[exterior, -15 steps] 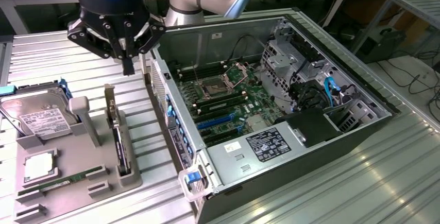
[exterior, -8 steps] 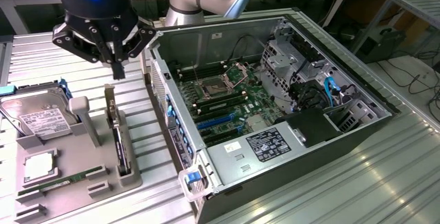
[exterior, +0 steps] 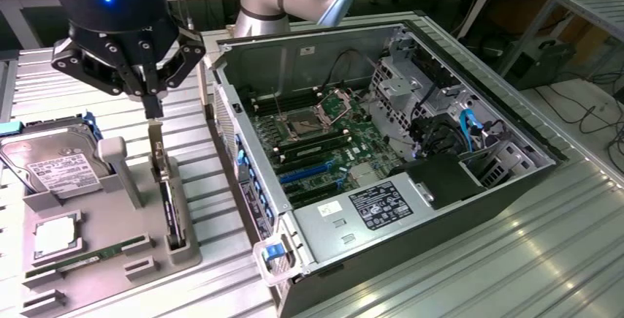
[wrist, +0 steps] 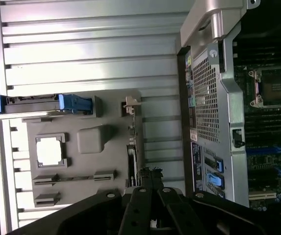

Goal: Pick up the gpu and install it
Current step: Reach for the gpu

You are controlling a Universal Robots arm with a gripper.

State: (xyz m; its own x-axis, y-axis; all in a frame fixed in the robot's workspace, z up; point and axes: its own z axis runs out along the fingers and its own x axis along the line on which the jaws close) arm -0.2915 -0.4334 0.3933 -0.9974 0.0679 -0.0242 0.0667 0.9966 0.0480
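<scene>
The gpu (exterior: 166, 190) stands on its edge in a slot of the grey holder tray (exterior: 107, 230), its silver bracket end pointing to the back. In the wrist view the gpu (wrist: 133, 147) shows edge-on as a thin dark strip on the grey holder tray (wrist: 81, 161). My gripper (exterior: 152, 112) hangs just above the card's bracket end, fingers shut together with nothing between them. In the wrist view the gripper (wrist: 148, 175) has dark fingertips that meet over the card's line. The open computer case (exterior: 410, 47) lies to the exterior view's right, its motherboard (exterior: 332, 142) exposed.
On the tray sit a hard drive (exterior: 49, 161), a CPU (exterior: 57, 234) and a RAM stick (exterior: 88, 256). Blue expansion slots (exterior: 307, 175) show on the motherboard. The case's rear wall (exterior: 229, 135) stands close to the tray. Ribbed metal table (exterior: 546, 259) surrounds everything.
</scene>
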